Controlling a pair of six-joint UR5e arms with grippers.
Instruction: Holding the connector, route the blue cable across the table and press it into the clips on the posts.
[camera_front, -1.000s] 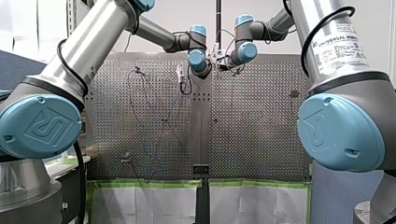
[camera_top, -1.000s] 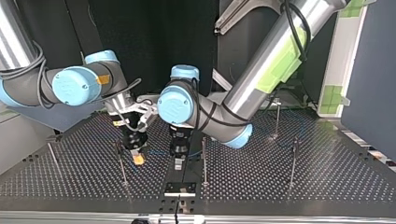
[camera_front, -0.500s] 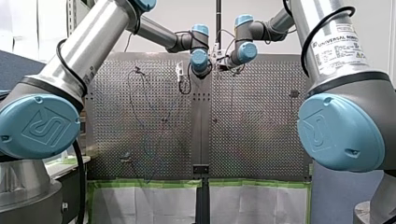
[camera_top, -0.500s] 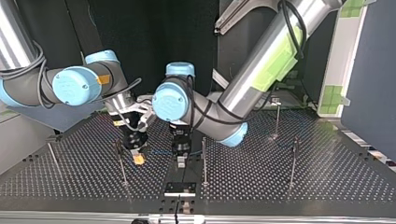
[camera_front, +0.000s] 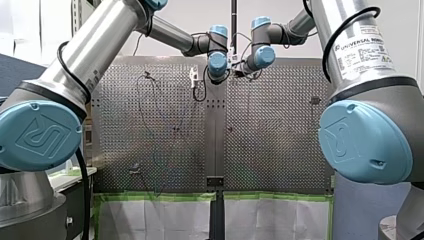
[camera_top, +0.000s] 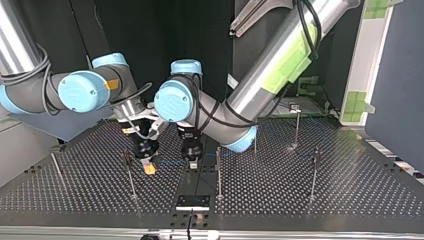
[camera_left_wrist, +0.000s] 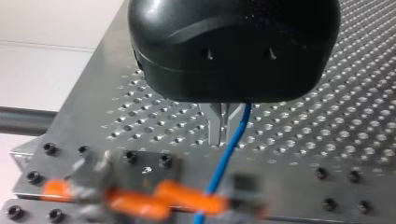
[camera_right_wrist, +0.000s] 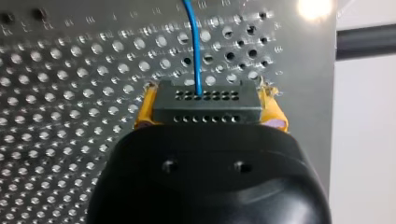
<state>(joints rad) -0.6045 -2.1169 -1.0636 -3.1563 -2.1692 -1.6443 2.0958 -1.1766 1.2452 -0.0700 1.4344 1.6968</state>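
L gripper (camera_top: 192, 163), metal fingers narrow & prob. round the blue cable (camera_left_wrist: 228, 156), has slid nearer R gripper (camera_top: 148, 167), whose pads clamp the connector (camera_right_wrist: 205, 109): routing not begun

1. The perforated table (camera_right_wrist: 56, 70) is bare grey metal, matt with a soft sheen.
2. The blue cable (camera_left_wrist: 229, 149) has a smooth, slightly glossy plastic sheath.
3. The connector (camera_right_wrist: 205, 106) is matt dark plastic.
4. On my right gripper (camera_right_wrist: 208, 111), the housing is satin black plastic and the yellow pads (camera_right_wrist: 144, 109) look rubbery.
5. On my left gripper (camera_left_wrist: 221, 137), the housing is glossy black and the fingers (camera_left_wrist: 215, 126) are bare metal.
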